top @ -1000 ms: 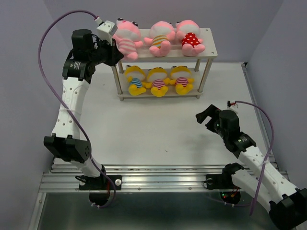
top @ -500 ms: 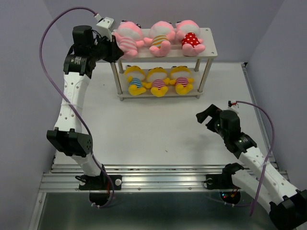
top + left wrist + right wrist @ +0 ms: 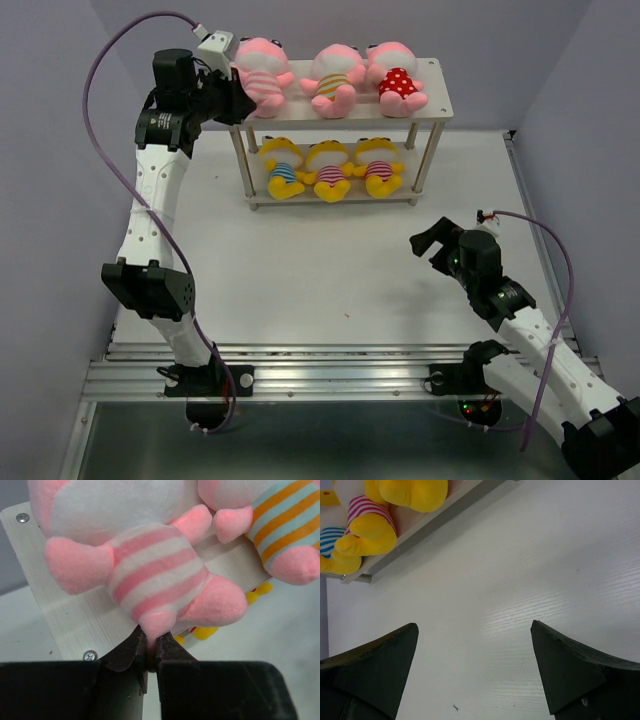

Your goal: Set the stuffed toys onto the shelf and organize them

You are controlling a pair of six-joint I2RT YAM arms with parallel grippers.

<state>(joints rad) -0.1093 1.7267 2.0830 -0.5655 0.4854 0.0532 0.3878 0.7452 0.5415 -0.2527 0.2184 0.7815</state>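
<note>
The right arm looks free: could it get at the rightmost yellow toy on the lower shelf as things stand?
Probably yes: the right gripper is open and only bare table lies between it and that yellow toy.

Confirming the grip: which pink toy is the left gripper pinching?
The leftmost one, in pink-and-white stripes; the left gripper holds its underside. The middle one wears orange stripes, the right one red dots.

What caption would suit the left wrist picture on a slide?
Left pincer pinches the pink-striped toy from below on the shelf, beside an orange-striped toy.
</note>
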